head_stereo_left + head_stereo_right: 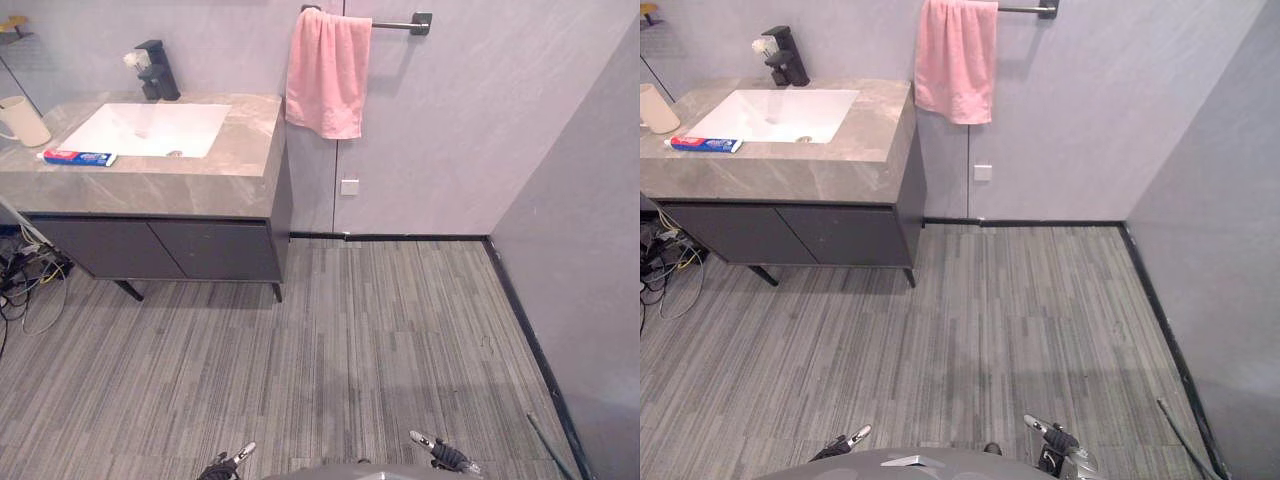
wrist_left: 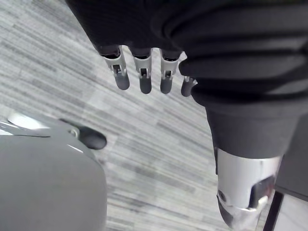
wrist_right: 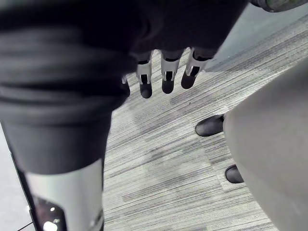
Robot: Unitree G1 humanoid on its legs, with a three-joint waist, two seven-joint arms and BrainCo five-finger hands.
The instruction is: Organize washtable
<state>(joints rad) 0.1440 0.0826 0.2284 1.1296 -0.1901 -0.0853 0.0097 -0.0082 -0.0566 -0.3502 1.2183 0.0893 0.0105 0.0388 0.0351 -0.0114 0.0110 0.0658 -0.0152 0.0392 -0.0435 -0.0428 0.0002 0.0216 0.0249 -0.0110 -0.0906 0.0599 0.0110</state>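
I see both hands hanging low over the grey floor (image 1: 350, 340), well apart from the bench (image 1: 200, 185). The left hand (image 2: 144, 29) and right hand (image 3: 183, 24) each let their fingers (image 2: 121, 77) (image 3: 145, 84) droop straight and loose, with nothing in either. On the marble bench the toothpaste tube (image 1: 78, 157) lies flat just beside the white sink's (image 1: 150, 128) front left corner, a cream cup (image 1: 22, 121) stands near the left end, the black faucet (image 1: 155, 70) rises behind the basin, and a pink towel (image 1: 327, 72) hangs from the wall rail (image 1: 395, 24) beside the bench.
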